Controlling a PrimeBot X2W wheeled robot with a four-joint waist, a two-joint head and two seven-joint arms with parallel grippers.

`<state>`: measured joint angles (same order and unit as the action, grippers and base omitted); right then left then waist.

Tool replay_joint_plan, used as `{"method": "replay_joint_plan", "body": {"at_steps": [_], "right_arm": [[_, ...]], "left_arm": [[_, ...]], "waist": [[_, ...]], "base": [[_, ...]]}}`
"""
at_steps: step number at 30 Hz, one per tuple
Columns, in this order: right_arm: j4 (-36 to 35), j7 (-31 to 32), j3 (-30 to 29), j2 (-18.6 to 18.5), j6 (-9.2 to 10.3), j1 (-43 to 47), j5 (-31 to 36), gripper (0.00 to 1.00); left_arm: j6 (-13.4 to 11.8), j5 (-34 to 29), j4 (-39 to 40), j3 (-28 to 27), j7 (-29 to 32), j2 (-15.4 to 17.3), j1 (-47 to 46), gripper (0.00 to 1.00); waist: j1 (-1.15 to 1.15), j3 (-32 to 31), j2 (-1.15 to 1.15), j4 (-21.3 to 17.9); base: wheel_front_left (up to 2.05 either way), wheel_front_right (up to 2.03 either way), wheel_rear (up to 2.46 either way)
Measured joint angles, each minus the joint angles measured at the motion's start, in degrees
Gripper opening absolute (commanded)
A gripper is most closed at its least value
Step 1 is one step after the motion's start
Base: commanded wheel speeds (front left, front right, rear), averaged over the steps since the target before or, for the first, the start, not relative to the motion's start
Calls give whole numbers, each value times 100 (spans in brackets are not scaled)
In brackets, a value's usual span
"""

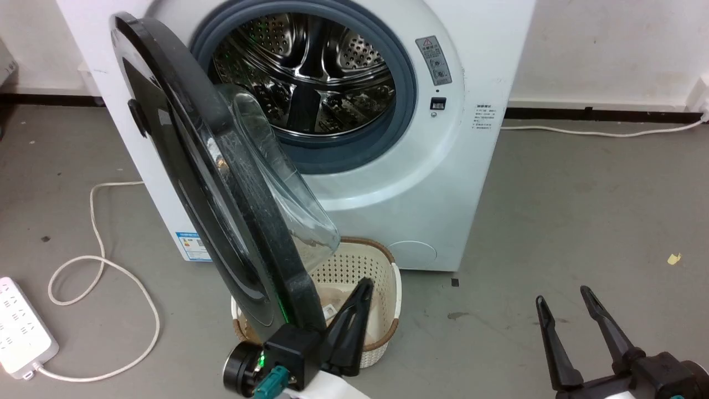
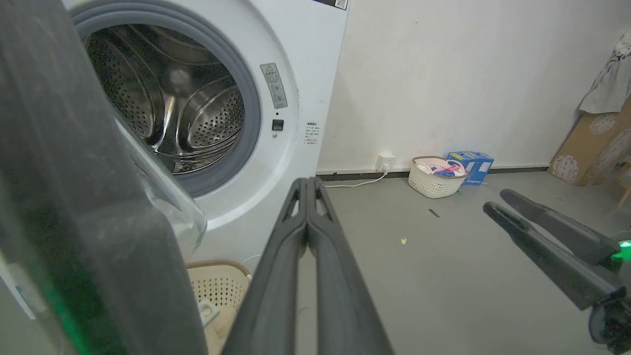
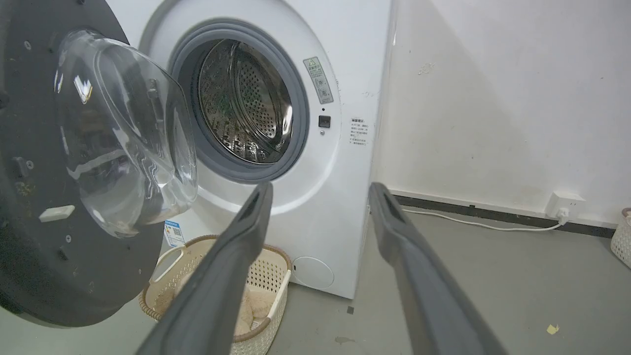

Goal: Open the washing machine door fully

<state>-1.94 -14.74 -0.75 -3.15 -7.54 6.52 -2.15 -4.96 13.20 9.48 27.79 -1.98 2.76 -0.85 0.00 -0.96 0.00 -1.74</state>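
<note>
The white washing machine [image 1: 432, 183] stands ahead with its steel drum [image 1: 310, 72] exposed. Its black washing machine door [image 1: 183, 144] hangs swung out towards me, nearly edge-on, the clear glass bowl [image 1: 288, 188] bulging on its inner side. My left gripper [image 1: 364, 285] is shut on nothing, low down just right of the door's lower edge on the bowl side; whether it touches the door I cannot tell. In the left wrist view the door [image 2: 74, 197] looms close left of the shut fingers [image 2: 296, 246]. My right gripper [image 1: 564, 298] stands open over the floor, well right of the door.
A cream perforated basket [image 1: 382, 277] sits on the floor under the door against the machine. A white power strip [image 1: 22, 327] and looping cable [image 1: 99, 260] lie at left. Another basket [image 2: 434, 177] and blue box [image 2: 471, 165] stand by the far wall.
</note>
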Motion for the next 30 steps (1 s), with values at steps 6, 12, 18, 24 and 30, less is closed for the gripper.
{"method": "replay_joint_plan", "body": {"at_steps": [6, 12, 18, 24, 30], "right_arm": [[40, 0, 19, 0, 0, 0, -55, 100], [81, 0, 7, 0, 0, 1, -102, 100], [104, 0, 30, 0, 0, 4, -146, 100], [115, 0, 27, 2, 0, 12, -181, 100], [130, 0, 76, 5, 0, 42, -198, 100]], "left_arm": [[-178, 126, -703, -174, -69, 7, -10, 0], [-192, 226, -1034, -276, -170, 20, -30, 0], [-178, 400, -1148, -322, -233, 13, -27, 0], [-209, 468, -1144, -445, -260, 78, 52, 0], [-412, 543, -1024, -840, -252, 421, 210, 0]], "waist": [[0, 74, 0, 0], [0, 109, 0, 113], [0, 97, 0, 376], [0, 55, 0, 773], [0, 41, 0, 1276]], "base": [[0, 0, 0], [0, 0, 0], [0, 0, 0], [0, 0, 0], [0, 0, 0]]}}
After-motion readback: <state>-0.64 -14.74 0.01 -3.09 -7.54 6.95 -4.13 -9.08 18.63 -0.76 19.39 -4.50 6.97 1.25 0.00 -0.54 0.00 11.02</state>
